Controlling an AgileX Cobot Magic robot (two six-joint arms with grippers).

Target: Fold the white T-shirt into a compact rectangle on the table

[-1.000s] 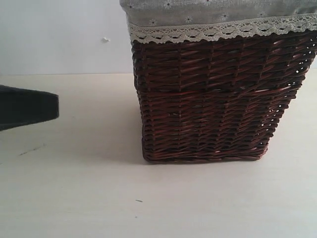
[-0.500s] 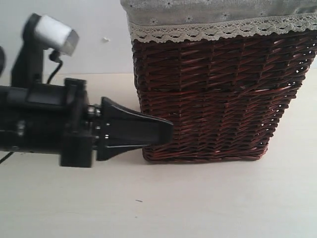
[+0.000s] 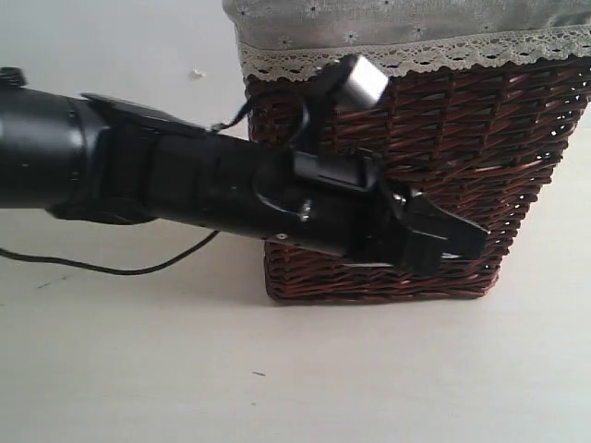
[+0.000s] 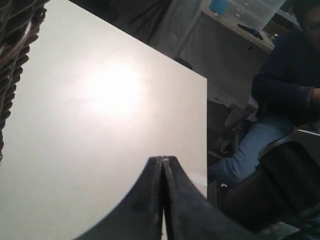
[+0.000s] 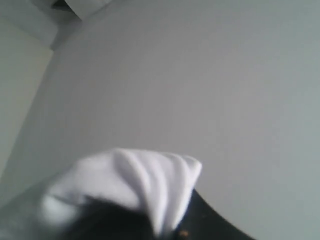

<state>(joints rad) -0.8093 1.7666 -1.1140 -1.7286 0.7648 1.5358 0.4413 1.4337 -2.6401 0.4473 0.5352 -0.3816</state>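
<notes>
Cream table (image 3: 185, 388) fills the foreground of the exterior view, and no shirt is laid on it. Above it, the left arm is stretched in from the left edge. The left gripper (image 3: 466, 240) is seen at centre right, in front of the lower part of the basket (image 3: 517, 138); whether contact is made cannot be told. Its jaws are pressed fully together with nothing between them, as is confirmed in the left wrist view. Behind the arm, the wicker basket is stood on the table with a grey lace-edged liner (image 3: 416, 28) turned over its rim, and the wall (image 3: 111, 65) is seen beyond.

The T-shirt (image 5: 135, 175) is shown only in the right wrist view, bunched over the right gripper (image 5: 110, 222) in the lower half of the frame. Those jaws are closed, and the cloth appears to be pinched between them.

The step in hand is judged to be the fetching of the shirt, before any fold is made. Next, the shirt needs to be brought down and spread flat on the bare table, and the left gripper must be opened so that a second edge can be taken.
</notes>
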